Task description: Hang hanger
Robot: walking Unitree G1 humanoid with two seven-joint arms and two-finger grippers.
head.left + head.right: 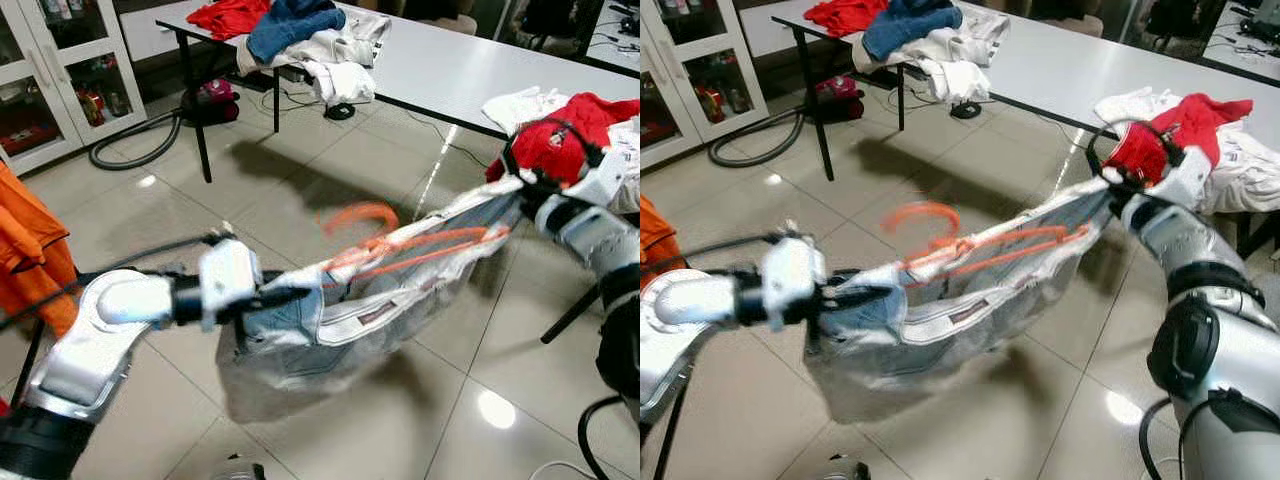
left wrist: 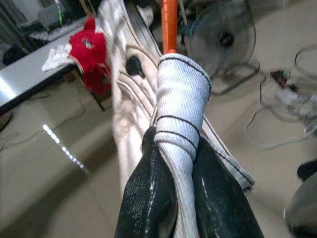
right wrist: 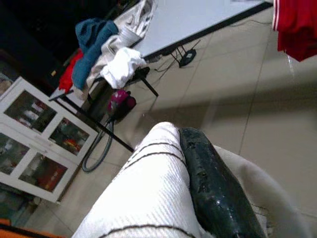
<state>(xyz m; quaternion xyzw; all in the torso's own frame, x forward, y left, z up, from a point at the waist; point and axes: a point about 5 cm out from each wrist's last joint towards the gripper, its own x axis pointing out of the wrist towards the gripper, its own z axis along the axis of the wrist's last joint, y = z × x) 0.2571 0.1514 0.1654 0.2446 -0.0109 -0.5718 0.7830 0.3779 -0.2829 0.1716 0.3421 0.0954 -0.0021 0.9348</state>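
Above tiled floor (image 1: 120, 215), left gripper (image 1: 285, 295) and right gripper (image 1: 522, 190) each clamp a waistband end of the white trousers (image 1: 340, 320) carrying the orange hanger (image 1: 400, 245).

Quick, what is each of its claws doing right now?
Left gripper: closed on one end of the white trousers' waistband.
Right gripper: closed on the waistband's other end, with the orange hanger between the two grippers.

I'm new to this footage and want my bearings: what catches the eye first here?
A pale pair of trousers on an orange hanger is stretched in mid-air between both arms, the left gripper shut on one end of the waistband, the right gripper on the other. Behind it, a grey table carries heaps of clothes, with a vacuum cleaner underneath.
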